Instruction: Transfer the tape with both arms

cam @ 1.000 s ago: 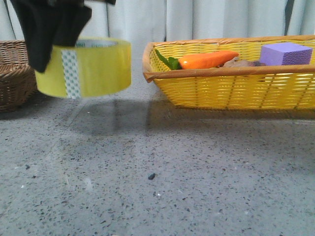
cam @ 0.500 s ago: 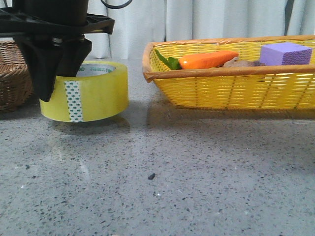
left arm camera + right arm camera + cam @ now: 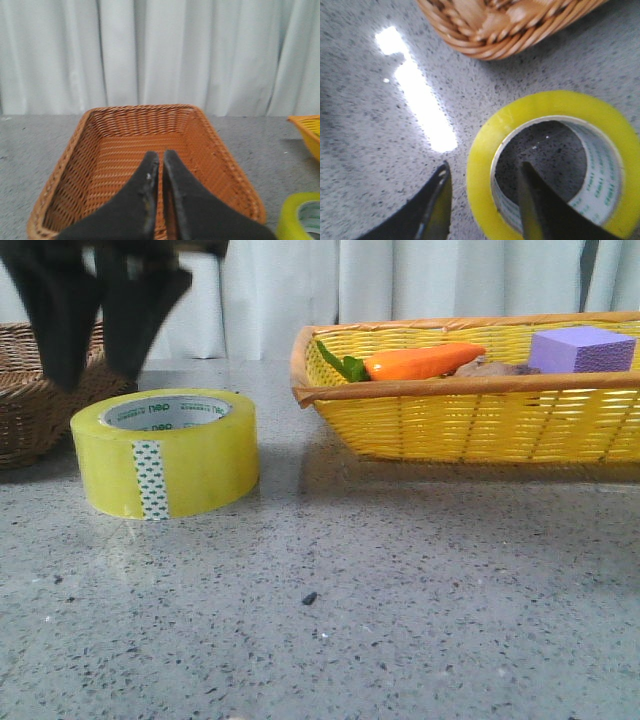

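- Front view: the tape (image 3: 165, 453) lies flat on the grey speckled table (image 3: 400, 610), hole upward. It is a wide roll of see-through yellow, with a white core printed in green and a white-and-green patterned tab down its near side. It sits between the brown basket (image 3: 30, 400) at the left edge and the yellow basket (image 3: 480, 410), apart from both. The yellow basket holds a carrot (image 3: 425, 361) and a purple block (image 3: 580, 349).
- Front view: a black gripper (image 3: 95, 330) hangs just above the roll, fingers parted, gripping nothing.
- Left wrist view: the left gripper (image 3: 161, 165) is above the brown basket (image 3: 145, 150), its fingers nearly together and empty. A corner of the tape (image 3: 300, 217) shows.
- Right wrist view: the right gripper (image 3: 482, 192) is spread wide over the tape (image 3: 555, 165), one finger outside the roll and one over its hole, clamping nothing.
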You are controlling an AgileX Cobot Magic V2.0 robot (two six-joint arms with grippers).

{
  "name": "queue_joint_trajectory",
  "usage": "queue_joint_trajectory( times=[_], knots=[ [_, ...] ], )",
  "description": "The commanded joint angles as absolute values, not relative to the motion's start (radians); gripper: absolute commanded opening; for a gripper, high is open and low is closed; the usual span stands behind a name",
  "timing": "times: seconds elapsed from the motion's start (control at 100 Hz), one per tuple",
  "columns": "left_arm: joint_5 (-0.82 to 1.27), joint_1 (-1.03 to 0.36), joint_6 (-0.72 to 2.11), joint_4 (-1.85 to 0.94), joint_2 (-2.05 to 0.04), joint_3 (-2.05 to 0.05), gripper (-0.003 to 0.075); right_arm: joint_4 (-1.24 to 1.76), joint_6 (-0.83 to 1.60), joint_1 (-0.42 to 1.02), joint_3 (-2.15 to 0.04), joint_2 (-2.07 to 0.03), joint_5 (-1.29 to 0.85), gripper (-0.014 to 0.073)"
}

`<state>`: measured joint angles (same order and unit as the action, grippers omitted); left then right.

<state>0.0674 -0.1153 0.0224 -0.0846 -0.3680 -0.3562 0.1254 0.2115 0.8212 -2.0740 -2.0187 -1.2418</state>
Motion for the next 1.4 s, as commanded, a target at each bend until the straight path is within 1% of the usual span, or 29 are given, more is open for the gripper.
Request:
queue_joint_trajectory(
  times=[0.0, 0.1, 0.14, 0.35, 0.42, 0.48, 0.52, 0.55, 0.59, 0.66, 0.81, 0.93, 1.11, 1.24, 1.39],
  knots=[
    [0.026, -0.155, 0.018, -0.088, -0.380, -0.417, -0.0020, 0.125, 0.217, 0.819, -2.109, -1.903, -1.251, 0.0133],
    [0.023, -0.205, 0.018, -0.088, -0.380, -0.434, -0.0020, 0.110, 0.217, 0.819, -2.109, -1.860, -1.259, -0.0026],
    [0.017, -0.223, 0.018, -0.088, -0.380, -0.435, -0.0020, 0.106, 0.217, 0.819, -2.109, -1.847, -1.266, -0.0073],
    [0.006, -0.349, 0.018, -0.086, -0.437, -0.438, -0.0011, 0.101, 0.191, 0.814, -2.103, -1.773, -1.303, -0.0066],
    [0.000, -0.399, 0.018, -0.086, -0.475, -0.443, 0.0044, 0.098, 0.179, 0.811, -2.103, -1.750, -1.296, -0.0065],
    [-0.006, -0.443, 0.018, -0.086, -0.509, -0.457, 0.0121, 0.072, 0.171, 0.809, -2.101, -1.729, -1.284, -0.0065],
    [0.000, -0.472, 0.018, -0.086, -0.535, -0.472, 0.0195, 0.051, 0.164, 0.809, -2.101, -1.713, -1.277, -0.0065],
    [0.000, -0.490, 0.018, -0.086, -0.554, -0.483, 0.0227, 0.039, 0.162, 0.809, -2.097, -1.703, -1.269, -0.0065],
    [0.000, -0.516, 0.018, -0.086, -0.583, -0.504, 0.0291, 0.018, 0.154, 0.809, -2.095, -1.686, -1.261, -0.0065],
    [0.000, -0.552, 0.018, -0.086, -0.637, -0.543, 0.0337, -0.025, 0.130, 0.809, -2.082, -1.659, -1.251, -0.0065],
    [0.056, -0.615, 0.018, -0.086, -0.774, -0.645, 0.0336, -0.089, 0.106, 0.807, -2.034, -1.589, -1.234, -0.0066],
    [0.141, -0.660, 0.022, -0.086, -0.898, -0.737, 0.0336, -0.138, 0.059, 0.807, -1.977, -1.513, -1.213, -0.0066],
    [0.357, -0.705, 0.029, -0.086, -1.070, -0.890, 0.0336, -0.211, -0.005, 0.807, -1.863, -1.381, -1.198, -0.0067],
    [0.504, -0.714, 0.102, -0.086, -1.190, -0.987, 0.0336, -0.224, -0.032, 0.807, -1.760, -1.278, -1.143, -0.0067],
    [0.632, -0.714, 0.112, -0.097, -1.300, -1.068, 0.0336, -0.229, -0.065, 0.807, -1.647, -1.163, -1.107, -0.0067]
  ],
)
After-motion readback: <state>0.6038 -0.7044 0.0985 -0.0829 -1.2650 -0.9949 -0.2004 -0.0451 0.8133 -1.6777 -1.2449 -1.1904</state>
